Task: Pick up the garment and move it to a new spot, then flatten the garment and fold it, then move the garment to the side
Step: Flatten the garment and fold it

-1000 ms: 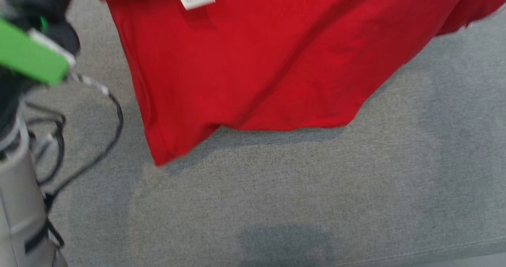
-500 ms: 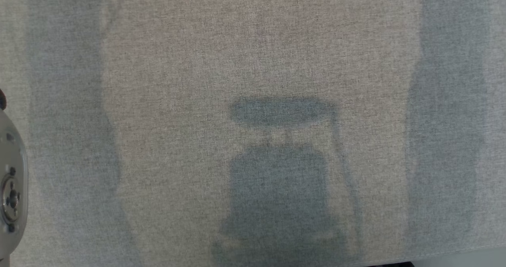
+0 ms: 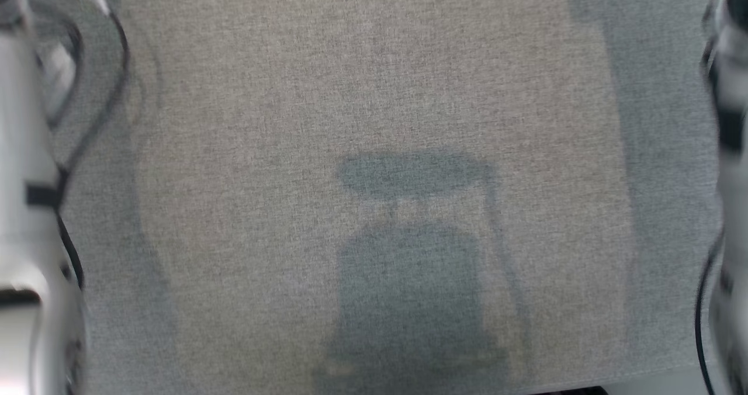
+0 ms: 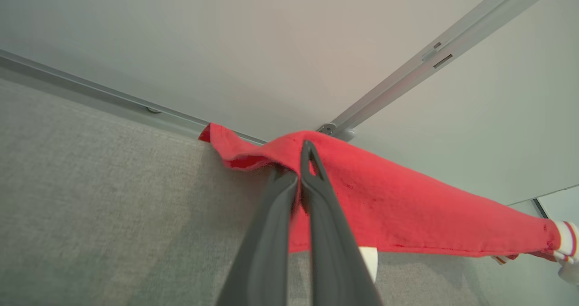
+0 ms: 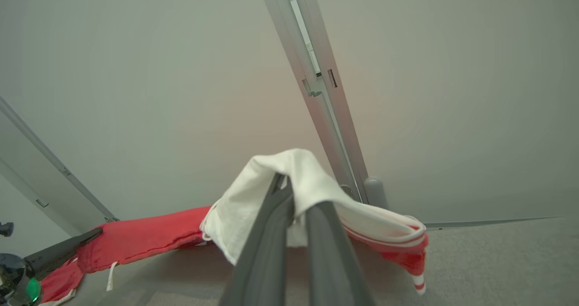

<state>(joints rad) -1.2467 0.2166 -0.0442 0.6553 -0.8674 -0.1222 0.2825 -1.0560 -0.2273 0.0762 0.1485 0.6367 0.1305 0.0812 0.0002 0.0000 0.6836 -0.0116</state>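
- Plainly, the left fingers (image 4: pixel 267 251) were pressed together, pinching a fold of the red garment (image 4: pixel 407 215) above the grey worktop (image 4: pixel 90 206).
- The right fingers (image 5: pixel 262 260), likewise pressed together, pinched the garment's white part, near its striped trim (image 5: pixel 418 285).
- The cloth stretched between both pairs.
- A white tab (image 5: pixel 111 274) hung from it, too small to read.
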